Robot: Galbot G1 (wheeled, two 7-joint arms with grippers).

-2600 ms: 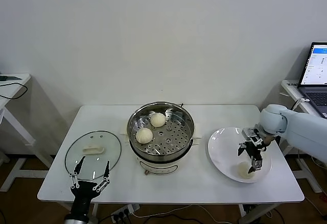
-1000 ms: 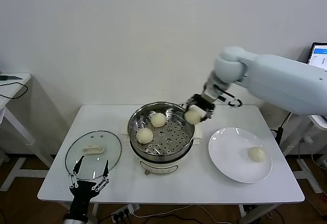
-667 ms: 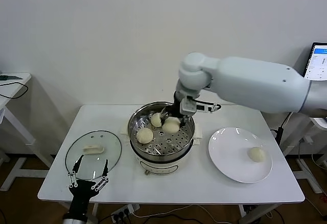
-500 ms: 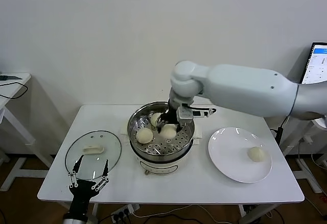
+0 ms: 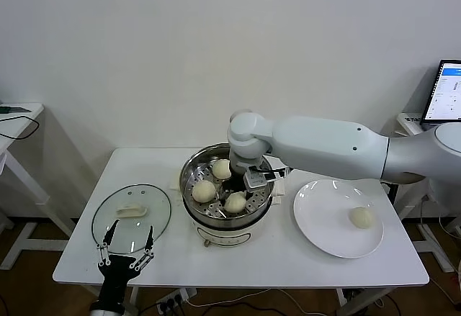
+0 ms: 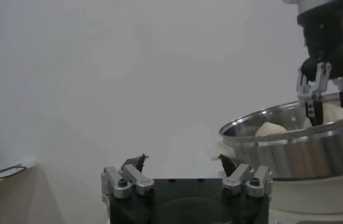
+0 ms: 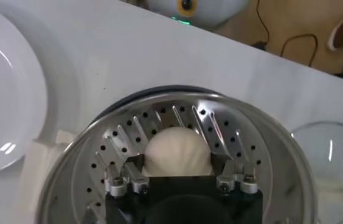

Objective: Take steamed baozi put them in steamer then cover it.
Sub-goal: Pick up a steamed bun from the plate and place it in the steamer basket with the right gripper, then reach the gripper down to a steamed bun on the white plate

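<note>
The right tool (image 5: 240,192) is down inside the steamer (image 5: 264,159), its fingers (image 7: 124,179) parted on either side of a steamed baozi (image 7: 177,152) that sits on the perforated tray; whether they press it I cannot tell. Two more buns (image 5: 204,191) lie in the pot beside it. The fourth bun (image 5: 361,217) rests on the white plate (image 5: 317,215) to the right. The cover (image 5: 131,215) lies flat on the surface (image 5: 274,258) to the left, and the left tool (image 5: 127,251) hangs open at the cover's near edge.
</note>
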